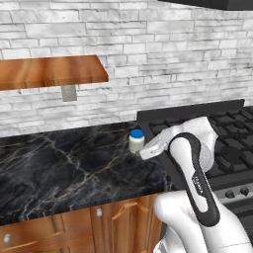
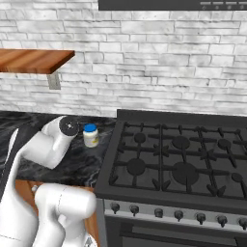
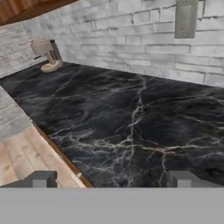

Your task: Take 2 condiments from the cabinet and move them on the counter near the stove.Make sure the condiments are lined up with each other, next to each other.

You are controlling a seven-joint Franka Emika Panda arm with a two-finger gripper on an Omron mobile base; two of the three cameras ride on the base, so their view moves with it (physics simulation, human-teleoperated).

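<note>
1. One jar (image 1: 136, 140) with a blue lid stands on the black marble counter (image 1: 64, 163); it is the single condiment in sight, also seen from the right base camera (image 2: 90, 135); no second one appears beside it.
2. The jar sits upright, long axis vertical, lid on top; it stands close to the stove (image 2: 178, 159), just off the cooktop's left edge and towards the back of the counter near the brick wall (image 1: 148, 54).
3. One white arm is in frame; its wrist lies low over the counter just in front of the jar, between jar and counter front edge; whether it touches the jar cannot be told.
4. The gripper (image 3: 111, 179) shows in the hand view as two dark fingertips (image 3: 40, 179) set wide apart with nothing between them; it holds nothing and looks out along bare marble.
5. One wooden shelf (image 1: 49, 71) hangs on the wall above and to the left of the jar, above one grey wall plate; its underside leaves free air above the worktop.
6. One small appliance (image 3: 47, 54), beige and dark, stands at the far end of the counter against the wall in the hand view; a long run of bare marble lies between it and the fingertips.
7. The counter's front edge runs above wooden cabinet fronts (image 1: 74, 227) with small knobs; left of the jar the surface is unoccupied; right of it the stove's raised grates begin at once.
</note>
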